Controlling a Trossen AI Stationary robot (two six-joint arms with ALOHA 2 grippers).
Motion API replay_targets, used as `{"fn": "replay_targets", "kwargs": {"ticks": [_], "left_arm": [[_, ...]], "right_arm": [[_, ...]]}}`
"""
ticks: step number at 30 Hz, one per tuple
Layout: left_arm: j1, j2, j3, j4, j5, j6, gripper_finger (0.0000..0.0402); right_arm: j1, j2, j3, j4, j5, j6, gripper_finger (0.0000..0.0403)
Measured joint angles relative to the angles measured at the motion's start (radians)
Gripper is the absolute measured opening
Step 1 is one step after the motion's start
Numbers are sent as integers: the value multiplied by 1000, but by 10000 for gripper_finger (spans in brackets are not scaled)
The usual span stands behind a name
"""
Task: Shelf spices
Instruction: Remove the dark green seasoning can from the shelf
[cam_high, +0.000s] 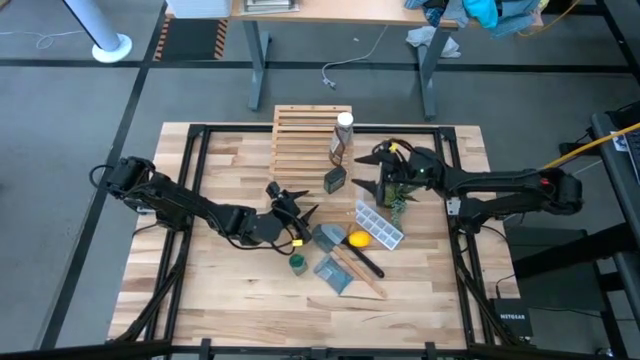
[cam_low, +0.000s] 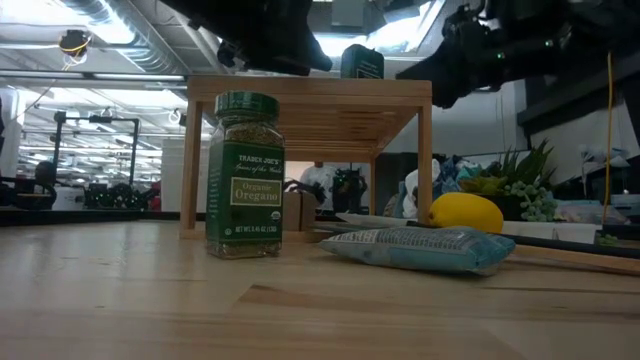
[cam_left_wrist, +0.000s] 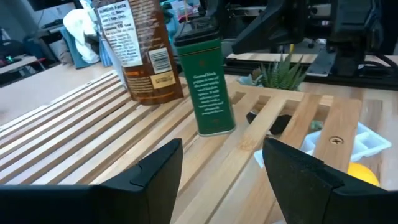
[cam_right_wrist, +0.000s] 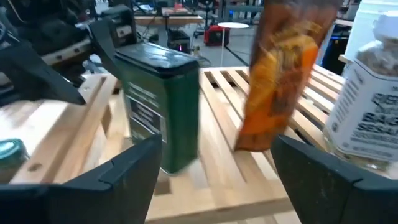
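Light-wood slats make up the shelf (cam_high: 305, 140), which stands at twelve o'clock on the table (cam_high: 200, 300). Three spices are on it, all at its three-o'clock side. The white-capped bottle (cam_high: 344, 126) stands upright near the far corner. The orange-brown packet (cam_high: 338, 148) stands just beside it, toward six o'clock. The dark green tin (cam_high: 335, 179) stands upright at the shelf's near corner, apart from the packet.

One spice is off the shelf: the green-lidded jar (cam_high: 297, 264) stands upright on the table at six o'clock from the shelf, well apart from it. In the low view this jar (cam_low: 244, 175) stands in front of the shelf's leg, label facing the camera.

Left gripper (cam_high: 296, 202) hovers over the table just off the shelf's near edge, between the shelf and the jar. Its fingers (cam_left_wrist: 155, 171) are spread and empty, pointing at the tin (cam_left_wrist: 204, 84) and packet (cam_left_wrist: 140, 46).

Right gripper (cam_high: 368, 170) hangs at three o'clock from the tin, just beside the shelf. Its fingers (cam_right_wrist: 127, 168) are parted with nothing between them; the tin (cam_right_wrist: 163, 106), packet (cam_right_wrist: 283, 74) and bottle (cam_right_wrist: 367, 106) stand ahead of them.

At three o'clock from the jar lie a yellow lemon (cam_high: 357, 239), a clear tray (cam_high: 379, 226) and a bluish packet (cam_high: 333, 274). A small plant (cam_high: 400, 195) sits under the right arm.
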Motion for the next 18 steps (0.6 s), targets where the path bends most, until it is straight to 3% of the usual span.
{"fn": "replay_targets", "kwargs": {"ticks": [8,18], "left_arm": [[-1,0,0,0,1,43,217],[2,0,0,3,1,50,217]], "right_arm": [[-82,33,0,40,-226,-14,307],[-80,163,95,34,-231,-110,307]]}}
